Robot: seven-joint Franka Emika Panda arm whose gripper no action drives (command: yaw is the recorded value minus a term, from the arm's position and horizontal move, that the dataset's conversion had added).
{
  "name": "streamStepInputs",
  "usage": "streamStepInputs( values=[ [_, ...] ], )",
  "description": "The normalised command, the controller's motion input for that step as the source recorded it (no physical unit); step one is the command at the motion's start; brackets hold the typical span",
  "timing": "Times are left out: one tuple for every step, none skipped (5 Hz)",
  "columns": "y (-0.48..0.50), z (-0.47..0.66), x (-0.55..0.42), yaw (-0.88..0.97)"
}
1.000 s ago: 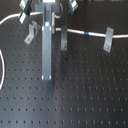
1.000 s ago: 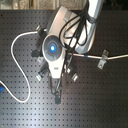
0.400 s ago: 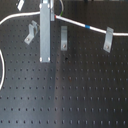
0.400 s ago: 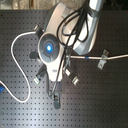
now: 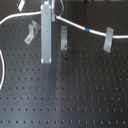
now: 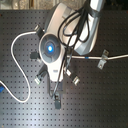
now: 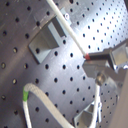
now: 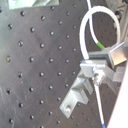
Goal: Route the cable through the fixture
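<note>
The white cable [image 5: 75,26] runs from the first exterior view's left edge to its right edge, with a blue band [image 5: 89,31]. It crosses the top of the right grey clip [image 5: 108,40] and passes just beyond the middle clip [image 5: 64,39]. A long grey finger [image 5: 46,40] covers the cable between the left clip [image 5: 32,32] and the middle clip. In both wrist views my gripper [image 7: 92,62] [image 8: 96,70] is shut on the cable [image 7: 67,27] [image 8: 82,35]. In the second exterior view the arm [image 6: 50,47] hides the grip.
A green band [image 7: 26,95] [image 8: 100,46] marks the slack cable near the grip. Slack loops wide at the second exterior view's left [image 6: 15,47]. Grey clips [image 6: 75,80] [image 6: 40,77] [image 6: 58,102] stand around the arm, one more [image 6: 102,60] on the cable. The black board [image 5: 75,95] is perforated.
The grey finger has shifted toward the first exterior view's top over the last second, mostly in the first half. The cable stays in the grip.
</note>
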Motion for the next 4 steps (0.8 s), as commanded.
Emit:
streamStepInputs(
  values=[
    [0.441, 0.4, -0.015, -0.03],
    [0.144, 0.2, -0.097, -0.01],
    [-0.001, 0.01, -0.039, 0.0],
    [0.127, 0.41, -0.066, 0.0]
  ],
)
